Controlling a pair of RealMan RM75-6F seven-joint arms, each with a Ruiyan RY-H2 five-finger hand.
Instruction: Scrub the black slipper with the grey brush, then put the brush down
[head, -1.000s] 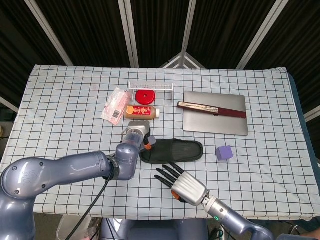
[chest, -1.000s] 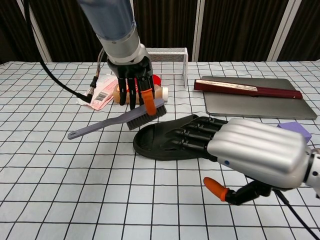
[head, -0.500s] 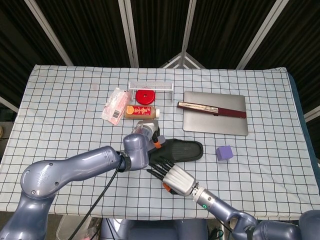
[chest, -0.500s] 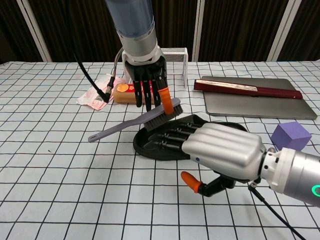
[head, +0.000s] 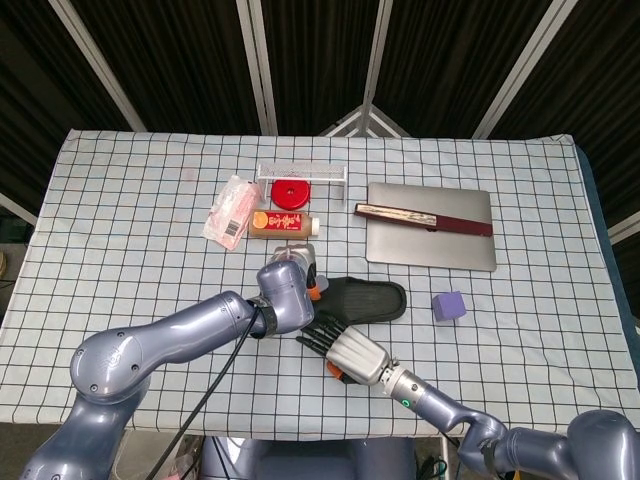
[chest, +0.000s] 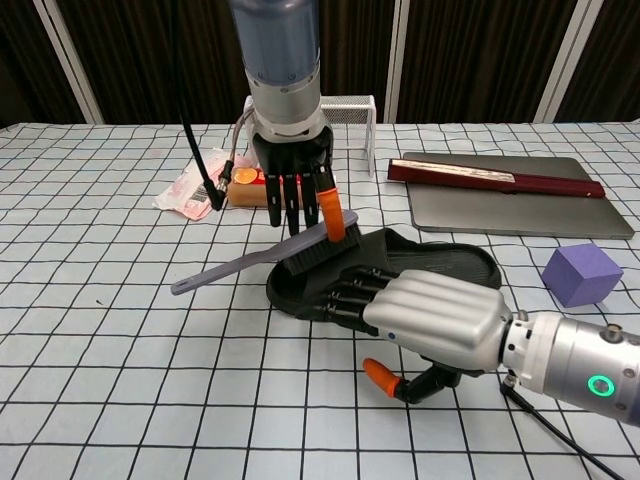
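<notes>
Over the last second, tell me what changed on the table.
The left robot hand, holding the grey brush, carried it rightward and down until the bristles reached the black slipper. The right robot hand came down and left to the slipper's near edge, pressing it down. The slipper, purple cube and laptop stayed put.

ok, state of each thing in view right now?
left hand: holds grey brush
grey brush: bristles on slipper
black slipper: flat on table, pinned
right hand: fingers resting on slipper
purple cube: untouched
laptop: closed, red case on top
</notes>
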